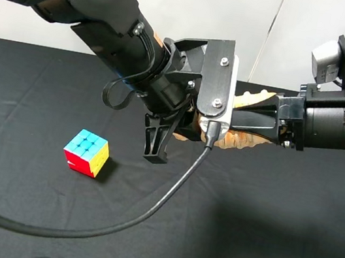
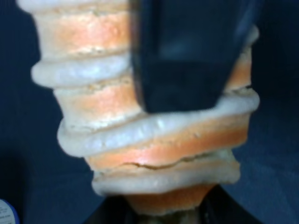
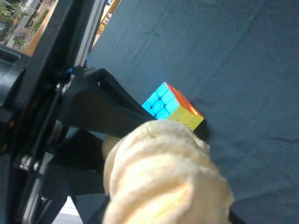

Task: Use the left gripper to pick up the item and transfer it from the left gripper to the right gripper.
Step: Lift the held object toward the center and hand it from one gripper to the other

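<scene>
The item (image 1: pixel 244 141), a tan ribbed roll, hangs in mid-air between the two arms, above the black table. My right gripper (image 1: pixel 239 120) reaches in from the right and is shut on it; tan shows above and below its black fingers. In the left wrist view the item (image 2: pixel 154 140) fills the frame with a right finger (image 2: pixel 187 56) pressed across it. My left gripper (image 1: pixel 180 140) is open around the item's near end; its visible finger (image 1: pixel 156 141) stands a little apart from the roll. The right wrist view shows the item (image 3: pixel 163 182) close up, with a left finger (image 3: pixel 107 105) beside it.
A multicoloured puzzle cube (image 1: pixel 86 152) sits on the black cloth (image 1: pixel 260 236) at the left, also seen in the right wrist view (image 3: pixel 172 106). A loose black cable (image 1: pixel 109 228) sweeps across the front of the table. A bit of a white and blue object (image 2: pixel 4 212) shows at a corner.
</scene>
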### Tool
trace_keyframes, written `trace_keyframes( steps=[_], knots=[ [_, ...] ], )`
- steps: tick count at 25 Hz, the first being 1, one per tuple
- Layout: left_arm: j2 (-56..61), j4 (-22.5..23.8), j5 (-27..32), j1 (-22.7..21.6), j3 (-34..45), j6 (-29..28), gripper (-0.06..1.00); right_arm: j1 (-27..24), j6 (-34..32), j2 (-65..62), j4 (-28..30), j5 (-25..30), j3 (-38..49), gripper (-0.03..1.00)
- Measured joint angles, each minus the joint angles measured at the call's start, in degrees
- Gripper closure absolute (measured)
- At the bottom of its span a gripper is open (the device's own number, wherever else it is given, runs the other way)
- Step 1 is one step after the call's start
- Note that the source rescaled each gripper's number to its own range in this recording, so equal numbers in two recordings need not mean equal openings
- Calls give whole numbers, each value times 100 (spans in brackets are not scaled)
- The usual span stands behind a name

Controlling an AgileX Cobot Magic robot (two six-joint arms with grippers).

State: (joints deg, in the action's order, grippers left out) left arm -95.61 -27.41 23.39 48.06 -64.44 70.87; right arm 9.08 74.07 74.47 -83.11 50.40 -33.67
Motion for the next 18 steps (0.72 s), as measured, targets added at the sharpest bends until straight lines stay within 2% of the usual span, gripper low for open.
trace_keyframes(
  steps=[8,10,12,14,16,18],
  knots=[
    [-6,16,-110,0,0,0,93,0,7,0,-23,-144,0,90],
    [-6,22,-186,0,0,-17,78,0,7,0,-34,-157,0,90],
    [-6,50,-355,0,0,-137,45,0,7,0,-29,-157,0,90],
    [-6,62,-540,0,0,-346,17,0,7,0,-10,-157,0,90],
    [-6,54,-591,0,0,-486,3,0,7,0,-10,-164,0,90],
    [-6,48,-591,0,0,-554,-2,0,7,0,-10,-163,0,92]
  ],
)
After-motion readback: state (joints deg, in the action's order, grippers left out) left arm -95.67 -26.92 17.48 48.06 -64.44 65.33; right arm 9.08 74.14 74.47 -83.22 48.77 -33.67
